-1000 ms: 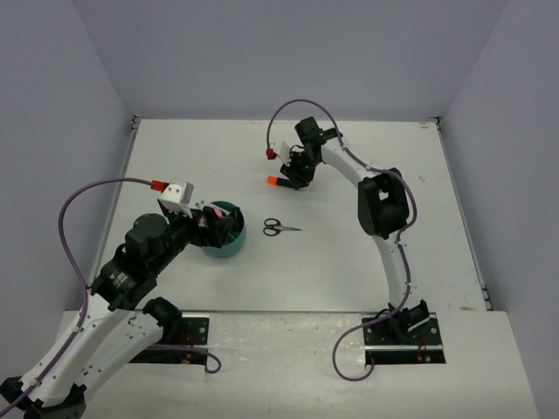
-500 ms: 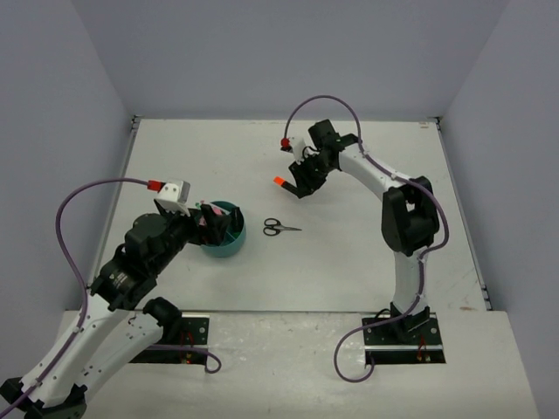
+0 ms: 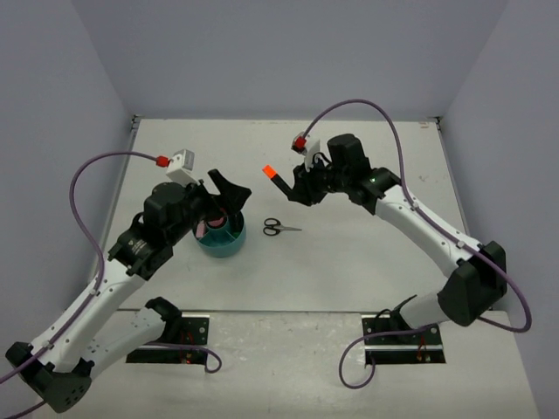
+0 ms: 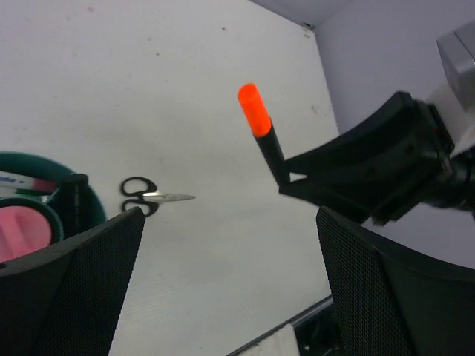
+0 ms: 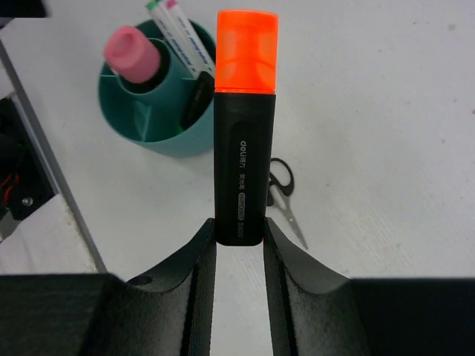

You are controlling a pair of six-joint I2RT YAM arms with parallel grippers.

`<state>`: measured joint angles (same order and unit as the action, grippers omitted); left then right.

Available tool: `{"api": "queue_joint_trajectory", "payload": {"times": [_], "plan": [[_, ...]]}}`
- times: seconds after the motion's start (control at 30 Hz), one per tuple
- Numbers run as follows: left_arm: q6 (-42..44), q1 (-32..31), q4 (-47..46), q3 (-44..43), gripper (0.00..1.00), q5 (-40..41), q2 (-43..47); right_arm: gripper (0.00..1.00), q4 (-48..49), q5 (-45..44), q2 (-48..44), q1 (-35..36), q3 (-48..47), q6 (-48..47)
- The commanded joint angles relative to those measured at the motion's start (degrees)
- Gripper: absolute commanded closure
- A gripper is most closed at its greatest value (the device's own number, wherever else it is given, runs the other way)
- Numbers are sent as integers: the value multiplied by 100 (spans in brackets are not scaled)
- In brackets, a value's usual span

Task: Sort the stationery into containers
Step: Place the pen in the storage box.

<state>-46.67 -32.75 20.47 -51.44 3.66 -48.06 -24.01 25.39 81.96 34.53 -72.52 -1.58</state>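
Teal organizer [image 3: 220, 241] sits under the left gripper [image 3: 218, 202], jaws wide apart. Scissors [image 3: 281, 228] lie just right of the organizer; farther right, the right gripper [image 5: 240, 236] clamps an orange-capped highlighter [image 5: 242, 148].

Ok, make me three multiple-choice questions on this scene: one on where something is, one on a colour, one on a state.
1. Where are the scissors?
A in the organizer
B on the table, right of the organizer
C in a claw

2. What colour is the cap of the highlighter in the right claw?
A green
B orange
C pink

3. How is the left claw?
A open, empty
B shut on the scissors
C shut on the highlighter

Answers:
1 B, they lie flat on the bare table beside the organizer.
2 B, the cap above the black body is orange.
3 A, it stands wide apart with nothing in it.
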Motion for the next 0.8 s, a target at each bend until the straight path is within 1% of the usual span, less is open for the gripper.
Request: {"api": "queue_joint_trajectory", "payload": {"times": [0.0,0.1,0.2,0.27,0.3,0.37,0.47,0.5,0.53,0.57,0.6,0.63,0.67,0.7,0.77], "plan": [[-1312,3,-1027,-183,0,-689,-506,100,1112,-347,-786,337,596,576],[-1555,-125,-1531,-33,0,-807,-722,100,1134,-429,-1077,419,732,650],[-1717,-237,-1830,7,0,-814,-955,100,1142,-406,-1223,558,794,658],[-1759,-296,-1919,13,3,-804,-1070,100,1169,-415,-1319,645,882,659],[-1769,-317,-1962,22,6,-795,-1104,100,1160,-434,-1352,666,899,660],[-1801,-387,-2188,47,15,-773,-1155,100,1142,-478,-1382,744,915,668],[-1779,-500,-2293,20,26,-690,-1201,100,1144,-442,-1358,818,920,690],[-1734,-522,-2316,2,32,-664,-1224,100,1171,-433,-1362,837,938,699],[-1699,-541,-2332,-17,40,-656,-1248,100,1205,-429,-1366,867,953,713],[-1683,-559,-2337,-32,51,-657,-1259,100,1235,-428,-1367,890,959,730],[-1657,-569,-2337,-33,65,-662,-1265,100,1250,-423,-1367,901,959,736],[-1635,-574,-2333,-28,83,-669,-1263,100,1271,-420,-1367,919,959,738],[-1599,-574,-2328,-16,97,-673,-1247,100,1288,-428,-1359,932,971,738],[-1542,-574,-2325,-6,100,-674,-1226,100,1300,-448,-1349,929,992,742],[-1361,-582,-2305,-14,100,-681,-1177,100,1363,-517,-1334,931,1040,755]]}}
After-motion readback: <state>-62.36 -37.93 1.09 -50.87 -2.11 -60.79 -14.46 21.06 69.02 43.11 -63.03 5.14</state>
